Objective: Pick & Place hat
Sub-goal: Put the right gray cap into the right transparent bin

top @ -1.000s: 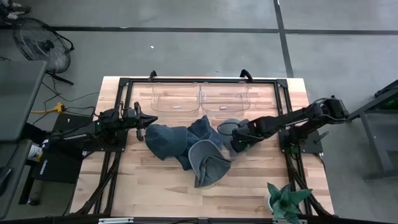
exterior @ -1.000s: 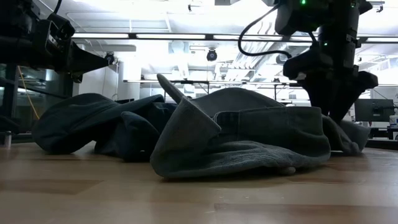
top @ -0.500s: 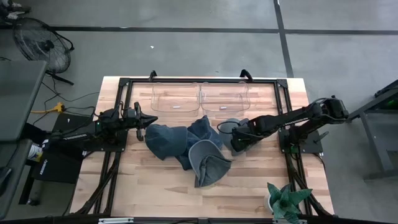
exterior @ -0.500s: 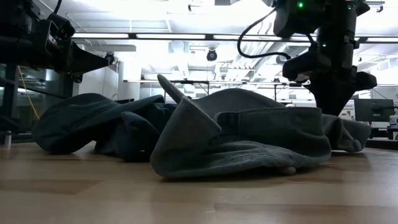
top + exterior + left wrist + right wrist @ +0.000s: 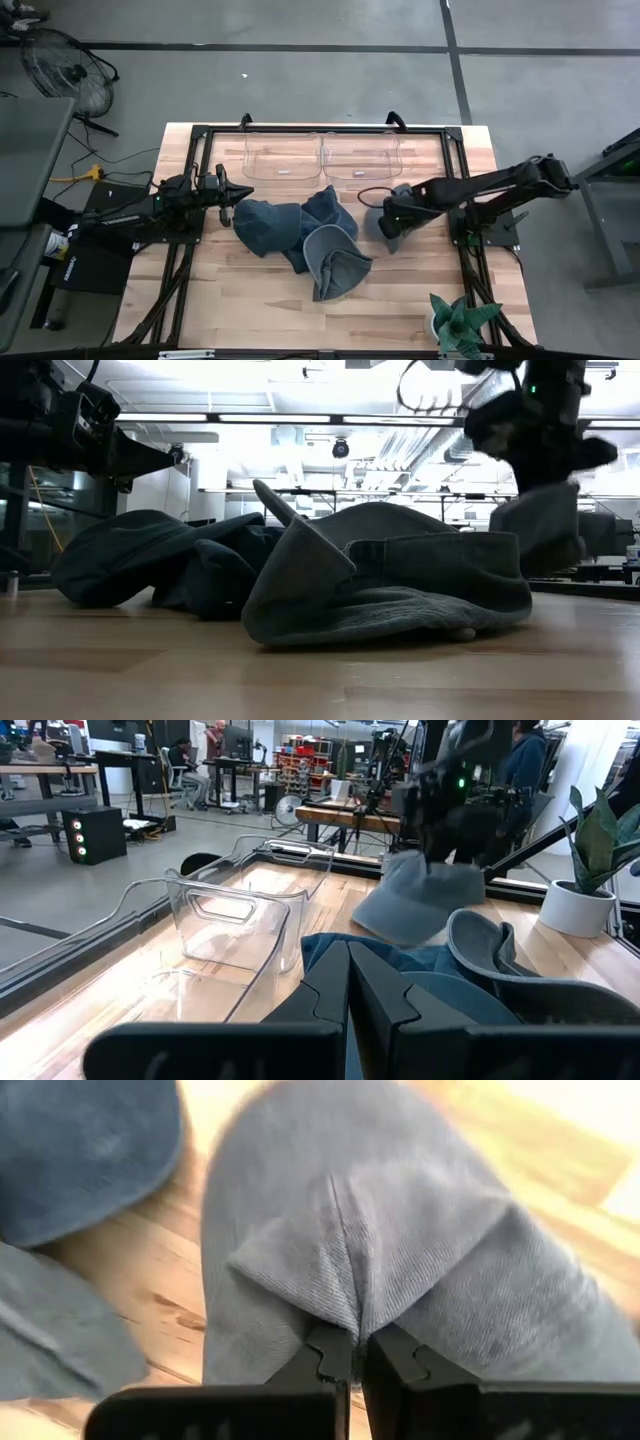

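A grey corduroy hat (image 5: 393, 224) hangs right of a pile of dark blue hats (image 5: 300, 238) that lies mid-table. My right gripper (image 5: 345, 1342) is shut on the grey hat, which also shows in the low view (image 5: 540, 530) and the left wrist view (image 5: 420, 898). My left gripper (image 5: 240, 193) waits shut at the pile's left edge, touching nothing; its shut fingers (image 5: 350, 990) point at the pile. My right gripper pinches a raised fold of the grey hat's cloth (image 5: 345, 1305) between its two fingers; the corduroy puckers into a ridge at the fingertips. The fingers point almost straight down. The hat hangs below them, clear of the table.
Two clear plastic bins (image 5: 283, 157) (image 5: 360, 157) stand side by side at the table's far edge. A potted plant (image 5: 455, 325) sits at the near right corner. Bare wood lies near the front edge and right of the pile.
My right gripper has shut on the grey hat, then risen and moved a little toward the table's right edge. The hat, which lay on the table beside the pile, is now lifted clear and hangs below the fingers.
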`<state>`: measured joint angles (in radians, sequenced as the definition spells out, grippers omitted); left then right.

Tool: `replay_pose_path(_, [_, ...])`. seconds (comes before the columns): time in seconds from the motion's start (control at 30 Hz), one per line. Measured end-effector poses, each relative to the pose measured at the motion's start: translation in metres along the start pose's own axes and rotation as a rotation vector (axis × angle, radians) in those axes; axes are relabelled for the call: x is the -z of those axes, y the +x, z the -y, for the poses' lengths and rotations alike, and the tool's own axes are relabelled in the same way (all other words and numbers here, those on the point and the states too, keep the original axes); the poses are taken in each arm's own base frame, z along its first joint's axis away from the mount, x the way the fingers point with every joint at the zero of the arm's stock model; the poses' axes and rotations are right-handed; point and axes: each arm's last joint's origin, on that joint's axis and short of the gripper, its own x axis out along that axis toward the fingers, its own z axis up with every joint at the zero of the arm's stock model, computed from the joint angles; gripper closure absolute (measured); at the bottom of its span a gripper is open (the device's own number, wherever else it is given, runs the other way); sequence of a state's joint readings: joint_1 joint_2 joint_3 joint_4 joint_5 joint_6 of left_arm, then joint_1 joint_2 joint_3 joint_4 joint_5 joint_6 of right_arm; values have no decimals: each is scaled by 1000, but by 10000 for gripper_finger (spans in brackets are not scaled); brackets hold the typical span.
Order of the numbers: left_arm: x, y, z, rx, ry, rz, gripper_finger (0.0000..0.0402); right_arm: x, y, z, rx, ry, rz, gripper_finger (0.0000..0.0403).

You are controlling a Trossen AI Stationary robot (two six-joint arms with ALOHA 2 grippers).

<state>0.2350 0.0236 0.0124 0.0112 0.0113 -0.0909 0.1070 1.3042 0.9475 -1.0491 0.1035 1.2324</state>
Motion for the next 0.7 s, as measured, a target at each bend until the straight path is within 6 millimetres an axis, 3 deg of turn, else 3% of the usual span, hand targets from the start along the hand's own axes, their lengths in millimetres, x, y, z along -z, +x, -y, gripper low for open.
replay_pose_path(0.37, [0, 0, 0, 0, 0, 0, 401, -16, -74, -6, 37, -21, 201, 402])
replay_pose_path(0.7, [0, 0, 0, 0, 0, 0, 401, -20, -94, -3, 63, -21, 272, 402])
